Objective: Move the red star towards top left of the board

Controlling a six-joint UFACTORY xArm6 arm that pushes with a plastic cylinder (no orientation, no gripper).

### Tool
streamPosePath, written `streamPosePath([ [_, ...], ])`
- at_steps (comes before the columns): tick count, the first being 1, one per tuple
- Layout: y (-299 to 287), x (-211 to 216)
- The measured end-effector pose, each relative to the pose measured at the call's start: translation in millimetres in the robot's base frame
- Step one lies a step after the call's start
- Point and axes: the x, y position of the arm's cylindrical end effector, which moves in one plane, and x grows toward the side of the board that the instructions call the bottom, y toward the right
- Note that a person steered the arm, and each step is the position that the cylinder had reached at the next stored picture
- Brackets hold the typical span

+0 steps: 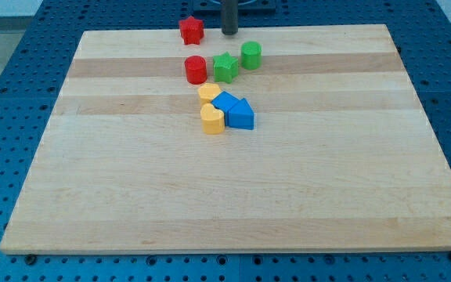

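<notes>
The red star (192,30) sits at the top edge of the wooden board (116,172), a little left of centre. My tip (230,33) is just to the star's right, apart from it by a small gap, also at the board's top edge. Below lie a red cylinder (196,69), a green star (225,67) and a green cylinder (250,55).
A cluster sits below those: a yellow block (207,93), a yellow heart (212,119), a blue block (225,102) and a blue triangle (241,115). The board rests on a blue perforated table (22,47).
</notes>
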Motion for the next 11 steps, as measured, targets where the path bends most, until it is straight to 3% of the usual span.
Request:
streamPosePath([
  [8,-51.7,43.0],
  [10,-90.2,67.1],
  [11,-128.7,59.8],
])
